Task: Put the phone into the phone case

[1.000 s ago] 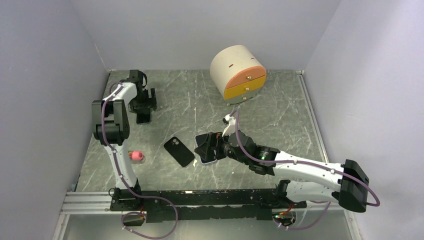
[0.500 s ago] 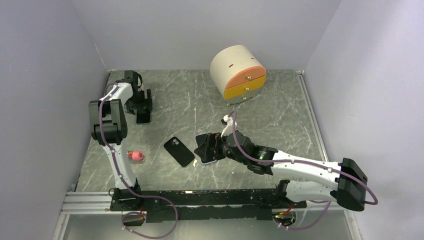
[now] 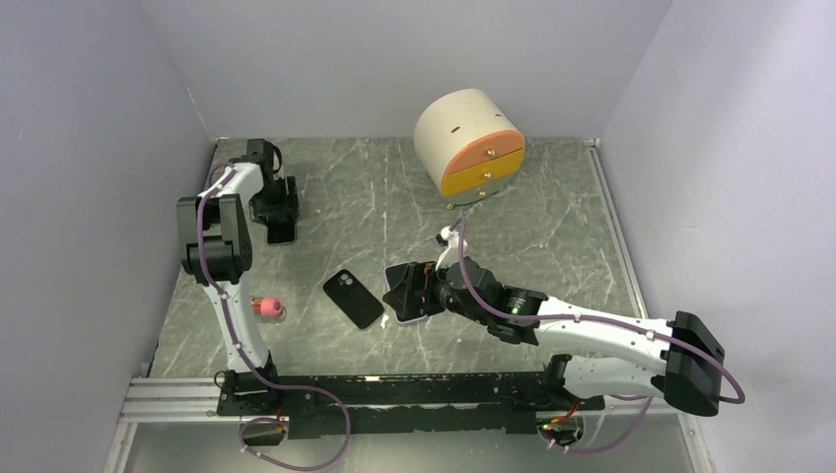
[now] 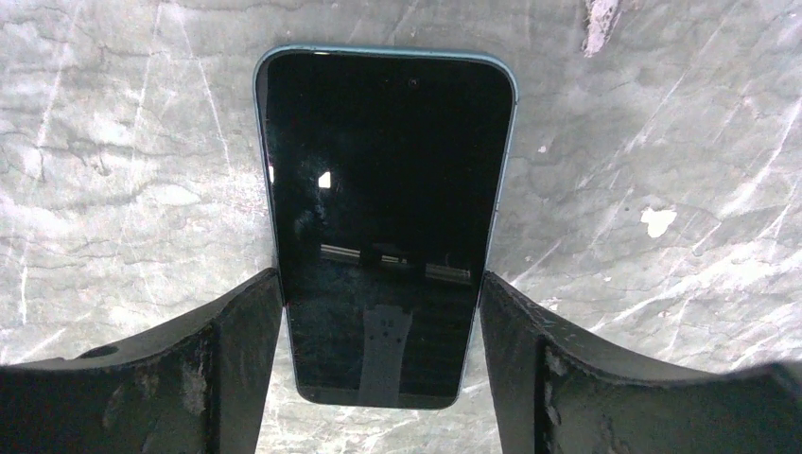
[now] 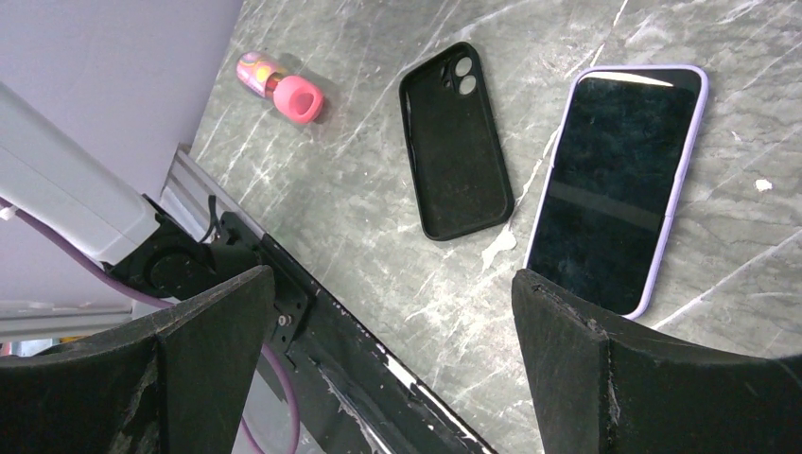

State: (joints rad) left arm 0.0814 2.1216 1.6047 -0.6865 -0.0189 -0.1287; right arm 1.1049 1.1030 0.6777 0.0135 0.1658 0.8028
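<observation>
A dark-screened phone (image 4: 388, 218) with a teal rim lies flat at the far left of the table (image 3: 284, 234). My left gripper (image 3: 279, 209) is lowered over its near end, shut on it, one finger (image 4: 241, 359) against each long edge. The empty black phone case (image 3: 353, 298) lies inside-up mid-table, also visible in the right wrist view (image 5: 457, 151). My right gripper (image 3: 402, 291) hovers open just right of the case, nothing between its fingers (image 5: 577, 359). Beside the case lies a second phone (image 5: 619, 180) with a purple rim, screen up.
A small pink bottle (image 3: 266, 307) lies on its side near the left arm's lower link. A beige drum with orange drawers (image 3: 468, 148) stands at the back centre. The black base rail (image 3: 394, 394) runs along the near edge. Walls close in the table on three sides.
My left gripper has shifted slightly left over the teal-rimmed phone and its jaws have narrowed onto the phone's sides. The right arm has barely moved.
</observation>
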